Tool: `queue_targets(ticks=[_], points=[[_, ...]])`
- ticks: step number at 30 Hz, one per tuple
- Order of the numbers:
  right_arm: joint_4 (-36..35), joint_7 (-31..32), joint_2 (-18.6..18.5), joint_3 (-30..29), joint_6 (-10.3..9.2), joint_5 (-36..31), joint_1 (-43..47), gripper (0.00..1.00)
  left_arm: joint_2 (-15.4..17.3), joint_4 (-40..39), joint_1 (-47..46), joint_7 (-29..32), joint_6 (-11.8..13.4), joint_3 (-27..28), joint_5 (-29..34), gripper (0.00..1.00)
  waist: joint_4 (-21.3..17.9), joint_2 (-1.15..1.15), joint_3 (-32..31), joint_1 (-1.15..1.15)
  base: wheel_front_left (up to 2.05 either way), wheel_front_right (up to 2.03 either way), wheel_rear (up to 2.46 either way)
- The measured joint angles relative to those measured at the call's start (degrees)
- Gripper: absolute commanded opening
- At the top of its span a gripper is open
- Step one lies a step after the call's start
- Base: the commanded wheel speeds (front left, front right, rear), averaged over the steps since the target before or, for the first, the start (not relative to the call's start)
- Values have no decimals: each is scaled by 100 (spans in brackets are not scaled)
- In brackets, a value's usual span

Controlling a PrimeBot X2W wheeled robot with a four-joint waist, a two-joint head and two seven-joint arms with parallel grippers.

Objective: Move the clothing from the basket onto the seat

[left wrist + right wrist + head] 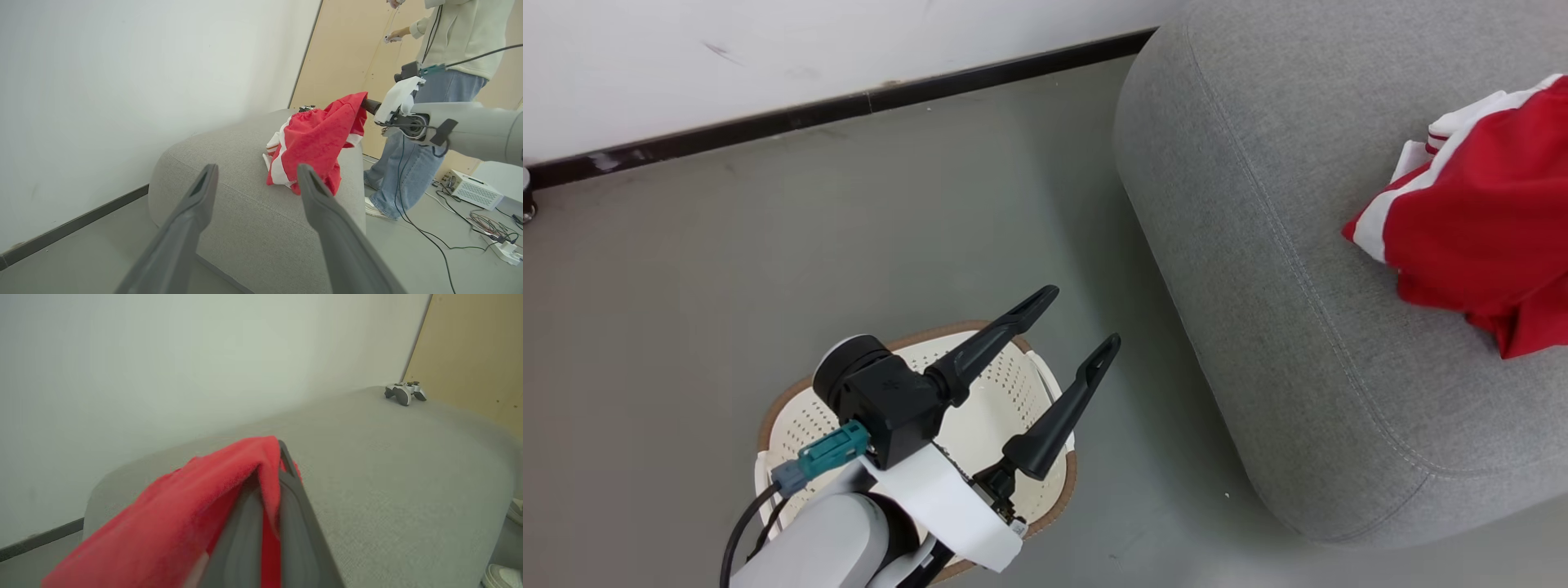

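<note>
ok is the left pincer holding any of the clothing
No, the left pincer stands wide open in the head view, with nothing between its jaws.

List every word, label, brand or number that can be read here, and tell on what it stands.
No text can be read.
Small sticker on the white mount behind the left gripper: too small to read.
White box on the floor: any marking is too blurred.
The clothing: no lettering to read.
</note>
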Motion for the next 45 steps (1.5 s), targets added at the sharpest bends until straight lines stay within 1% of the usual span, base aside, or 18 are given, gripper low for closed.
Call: queue_targets(ticks=[6,18,19,20,21,23,24,25,26,32,37,45], points=[[338,-62,328,-197,0,7,265,0,38,-30,-90,42,2,45,46,100,-36,0,135,0,0,0,0],[675,-87,644,-323,0,-215,414,0,57,-41,-122,25,2,78,49,100,-8,0,248,0,0,0,0],[688,-94,668,-358,0,-215,415,13,57,-38,-122,9,2,85,49,100,-3,0,243,0,0,0,0],[688,-94,668,-358,0,-215,415,31,57,-38,-122,9,2,85,49,100,-3,0,243,0,0,0,0],[689,-111,665,-378,0,-216,416,40,56,-36,-122,3,2,87,49,100,-2,0,239,0,0,0,0],[687,-111,651,-419,0,-216,441,53,55,-33,-122,-16,2,93,49,100,0,0,230,0,0,0,0],[669,-112,643,-435,0,-219,486,74,56,-32,-122,-18,2,101,49,100,-1,0,224,0,0,0,0],[653,-112,638,-457,0,-244,524,98,56,-29,-122,-25,2,111,49,100,-5,0,219,0,0,0,0],[619,-112,634,-489,0,-264,566,100,57,-23,-122,-53,3,116,49,100,-10,0,212,0,0,0,0],[359,-119,637,-521,0,-275,667,100,53,9,-121,-112,21,127,48,100,-68,0,180,0,0,0,0],[218,-120,724,-419,0,-331,1009,100,47,35,-121,-141,20,127,42,100,-145,0,152,0,0,0,0],[-275,-120,754,-315,0,-328,1430,100,42,96,-114,-215,20,131,34,100,-289,0,74,0,0,0,0]])
